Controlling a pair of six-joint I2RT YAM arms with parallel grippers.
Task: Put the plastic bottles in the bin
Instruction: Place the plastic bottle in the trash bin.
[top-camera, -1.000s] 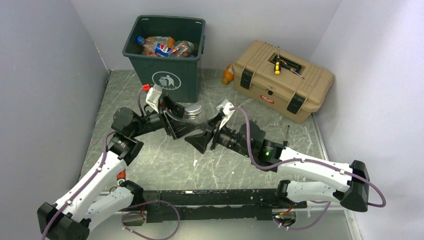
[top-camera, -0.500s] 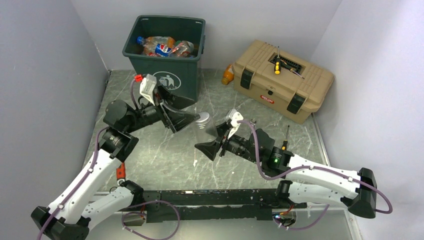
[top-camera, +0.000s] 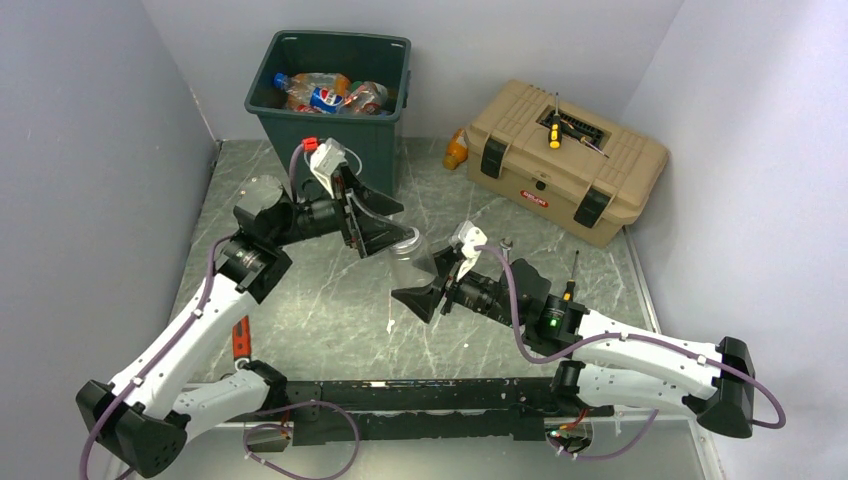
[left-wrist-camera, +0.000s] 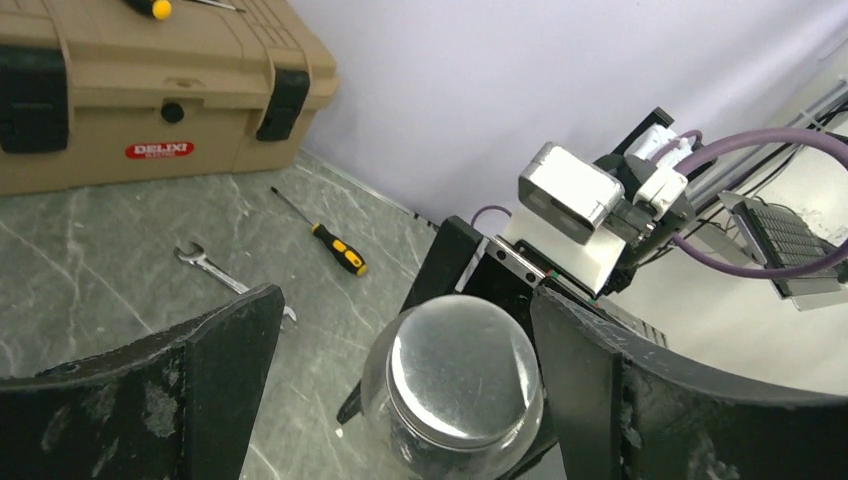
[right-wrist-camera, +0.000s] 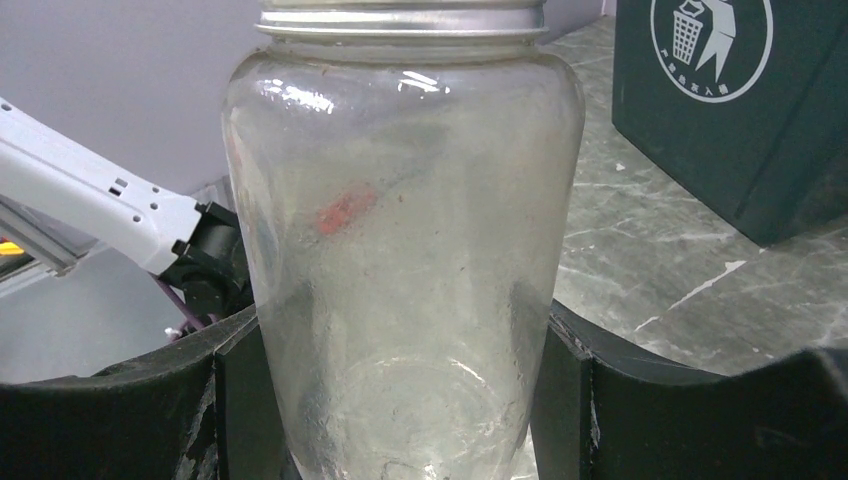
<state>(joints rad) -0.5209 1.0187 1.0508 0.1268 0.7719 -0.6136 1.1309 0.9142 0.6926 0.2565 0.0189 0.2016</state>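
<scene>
Grey marbled bench (top-camera: 330, 310): your right tool (top-camera: 418, 292) clamps the clear jar (top-camera: 408, 258), while your left tool (top-camera: 383, 232) gapes wide around its lid (left-wrist-camera: 462, 362), not touching. I'd lift the left tool straight clear. Plastic bottles (top-camera: 325, 93) lie in the bin (top-camera: 352, 150); an orange bottle (top-camera: 456, 150) waits beside the toolbox (top-camera: 565, 160).

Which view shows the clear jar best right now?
Right wrist: the jar fills the frame, with the right hand clamped on its lower body. Left wrist shows mostly its metal lid; top external shows it small.

Bin (top-camera: 375, 140) — dark green, upright, tabletop's far-left corner, piled with plastic bottles (top-camera: 325, 93); one orange bottle (top-camera: 455, 150) resting near far edge.
</scene>
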